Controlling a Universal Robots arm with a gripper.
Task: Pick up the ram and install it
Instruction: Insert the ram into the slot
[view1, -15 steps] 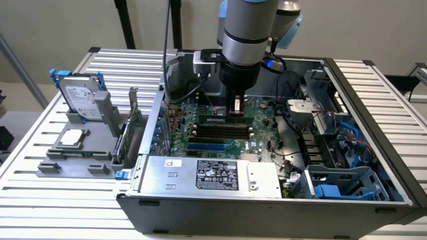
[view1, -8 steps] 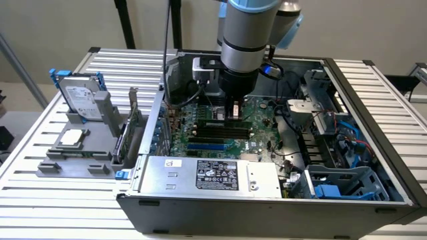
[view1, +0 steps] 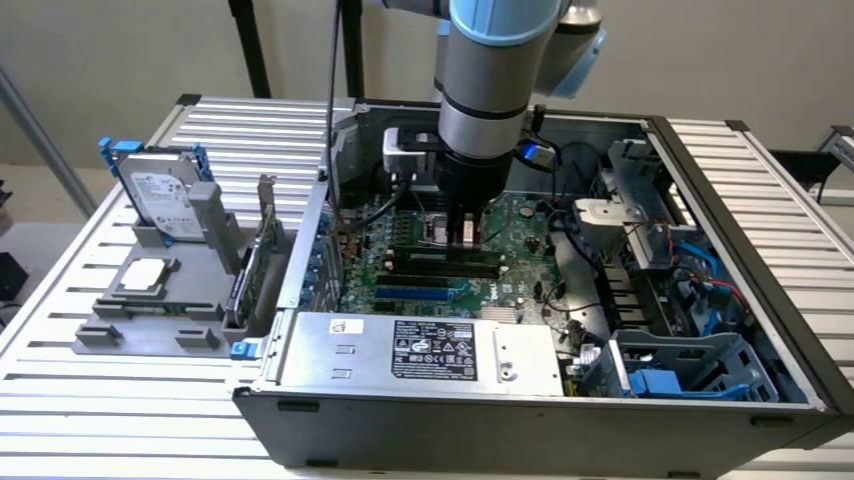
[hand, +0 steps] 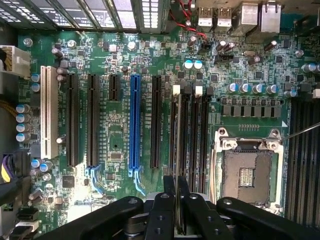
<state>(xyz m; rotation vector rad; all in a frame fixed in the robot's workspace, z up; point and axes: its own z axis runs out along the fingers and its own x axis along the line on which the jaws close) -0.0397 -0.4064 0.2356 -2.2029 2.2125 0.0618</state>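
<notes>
Labels on power supply (view1: 434, 352), hard drive (view1: 163, 200): print unreadable.

The ram (hand: 178, 150) shows edge-on, its chips hidden. The gripper (hand: 178, 220) fingers cover its near end, cut off by the frame edge

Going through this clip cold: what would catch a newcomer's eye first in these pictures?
First, the grey robot arm reaching straight down into the open computer case, its gripper shut on the ram, held edge-on above the motherboard beside the black memory slots. Next, the bright blue slot and the empty processor socket. At the exterior view's left, a hard drive stands upright in a grey holder.
</notes>
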